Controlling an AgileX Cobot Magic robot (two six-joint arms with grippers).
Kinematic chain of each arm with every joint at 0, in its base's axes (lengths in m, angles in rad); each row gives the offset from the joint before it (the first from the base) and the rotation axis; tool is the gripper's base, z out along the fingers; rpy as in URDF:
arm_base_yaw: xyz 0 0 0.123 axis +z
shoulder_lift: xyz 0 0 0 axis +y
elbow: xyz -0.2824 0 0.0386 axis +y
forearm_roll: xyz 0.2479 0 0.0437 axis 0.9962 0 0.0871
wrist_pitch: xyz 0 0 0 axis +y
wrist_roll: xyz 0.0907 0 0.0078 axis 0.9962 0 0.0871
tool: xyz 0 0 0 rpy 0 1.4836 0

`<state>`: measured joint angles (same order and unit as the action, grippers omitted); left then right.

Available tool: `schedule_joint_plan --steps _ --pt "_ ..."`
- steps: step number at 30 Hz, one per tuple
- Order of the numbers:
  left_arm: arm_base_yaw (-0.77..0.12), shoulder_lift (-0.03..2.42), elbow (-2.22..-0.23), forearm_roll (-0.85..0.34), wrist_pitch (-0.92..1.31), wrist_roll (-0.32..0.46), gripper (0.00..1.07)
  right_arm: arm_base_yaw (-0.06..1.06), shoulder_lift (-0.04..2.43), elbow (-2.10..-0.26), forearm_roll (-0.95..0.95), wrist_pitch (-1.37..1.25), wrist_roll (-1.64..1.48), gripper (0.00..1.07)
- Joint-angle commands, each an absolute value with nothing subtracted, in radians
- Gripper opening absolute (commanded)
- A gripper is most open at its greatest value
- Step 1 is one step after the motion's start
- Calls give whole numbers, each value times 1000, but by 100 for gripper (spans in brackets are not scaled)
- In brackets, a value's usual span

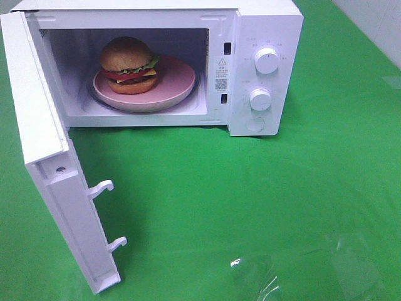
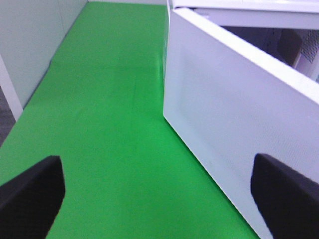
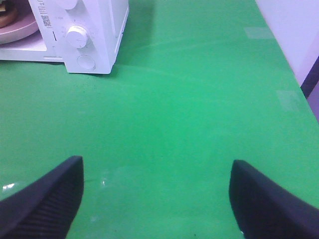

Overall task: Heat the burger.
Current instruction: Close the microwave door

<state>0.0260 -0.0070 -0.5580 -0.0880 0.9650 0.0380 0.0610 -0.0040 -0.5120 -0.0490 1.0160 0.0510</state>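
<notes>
exterior high view: the burger (image 1: 130, 64) sits on the pink plate (image 1: 178, 84) inside the white microwave (image 1: 263, 25), toward the left of the cavity. the door (image 1: 37, 94) hangs wide open on the left, its two latch hooks (image 1: 102, 188) pointing out over the green cloth (image 1: 250, 207). two round knobs (image 1: 267, 61) line up on the control panel.

left wrist view: the left gripper (image 2: 157, 194) has its black fingers (image 2: 35, 194) spread wide with only cloth between them, and the door's outer face is close beside one finger.

right wrist view: the right gripper (image 3: 157, 194) is spread wide too, nothing in it, low over bare cloth. the microwave's panel is well ahead, with a sliver of plate and burger at the frame's edge.
</notes>
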Motion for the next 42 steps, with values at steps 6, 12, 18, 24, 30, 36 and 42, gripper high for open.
schedule_joint_plan --steps 6,12,18,24,30,36,42 --pt "29 37 -567 -42 865 36 50 58 -30 -507 -46 1002 57 76" --pt "29 174 -567 -33 745 37 7 58 -30 -507 -46 1002 57 76" --pt "29 282 -567 -16 640 40 0 58 -30 -507 -46 1002 57 76" --pt "29 355 -546 -16 478 40 0 58 -30 -507 -46 1002 57 76" --pt "29 394 -356 -44 157 40 0 58 -30 -507 -46 1002 56 76" --pt "29 417 -227 -49 -60 39 0 58 -30 -507 -46 1002 56 76" --pt "29 508 -149 -56 -251 37 0 58 -29 -507 -46 1002 57 76"
